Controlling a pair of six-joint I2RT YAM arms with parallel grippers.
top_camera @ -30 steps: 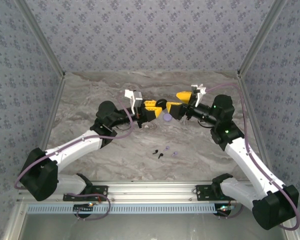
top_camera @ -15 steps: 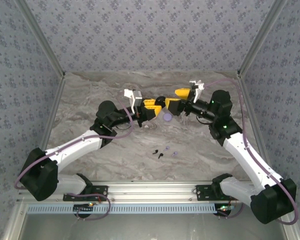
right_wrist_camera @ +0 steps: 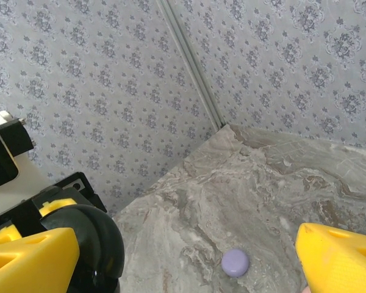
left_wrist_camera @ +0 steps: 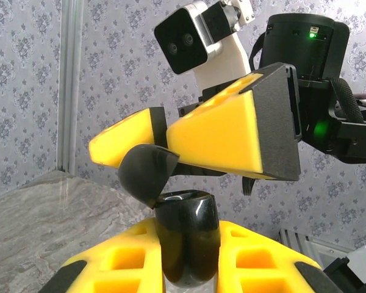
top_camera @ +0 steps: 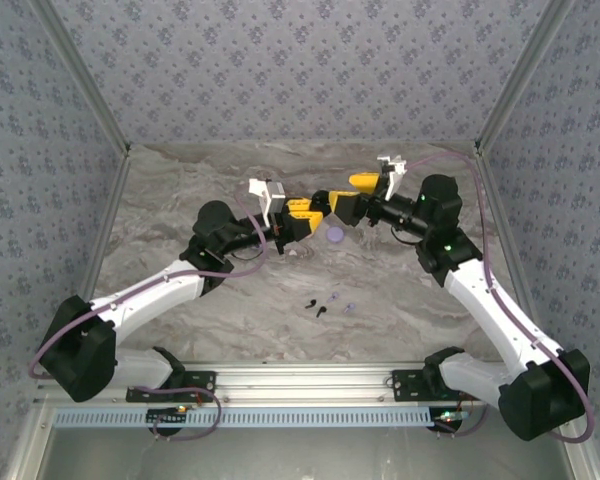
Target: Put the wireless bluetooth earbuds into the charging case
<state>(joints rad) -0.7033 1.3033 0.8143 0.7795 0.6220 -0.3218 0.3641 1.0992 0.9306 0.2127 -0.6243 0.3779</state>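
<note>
Bright, even light falls from above, leaving only faint, soft shadows on the counter (top_camera: pixel 180 190). In the left wrist view, pale glare streaks the glossy black case (left_wrist_camera: pixel 186 238), and the bottom edge looks slightly soft.

Walls (top_camera: pixel 300 70): grey-blue with a small floral print. Table (top_camera: pixel 180 200): marbled grey. Gripper fingers (left_wrist_camera: pixel 219 134): yellow (black-backed). Black case (left_wrist_camera: pixel 186 244): glossy. Lilac case (top_camera: pixel 334 234): plain. Near earbuds (top_camera: pixel 322 309): black and lilac.

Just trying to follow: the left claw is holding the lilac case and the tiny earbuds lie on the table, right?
Not quite: the left gripper holds a black case, as the left wrist view shows. The earbuds do lie on the table.
</note>
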